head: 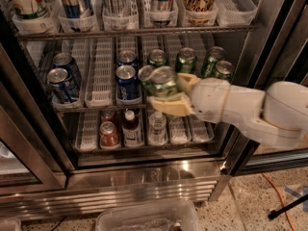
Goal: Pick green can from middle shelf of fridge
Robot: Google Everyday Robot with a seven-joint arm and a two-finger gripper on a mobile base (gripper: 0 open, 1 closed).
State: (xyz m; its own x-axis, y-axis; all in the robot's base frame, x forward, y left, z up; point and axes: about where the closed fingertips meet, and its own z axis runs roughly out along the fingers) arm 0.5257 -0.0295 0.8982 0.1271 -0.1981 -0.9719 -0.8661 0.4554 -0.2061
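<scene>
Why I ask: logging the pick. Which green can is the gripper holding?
The green can clamped in the gripper, nearest the camera; the other green cans stand loose, untouched.

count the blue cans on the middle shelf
4 blue cans: two in the far-left lane, front and back; two in the lane left of the gripper, front and back. The gripper holds a green can. More may be hidden behind.

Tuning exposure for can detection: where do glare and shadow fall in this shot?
Camera view: bright glare streaks the ribbed steel base. The gripper, in front of the middle shelf and clamped on the green can, is well lit. The bottles on the shelf below sit in dimmer light.
</scene>
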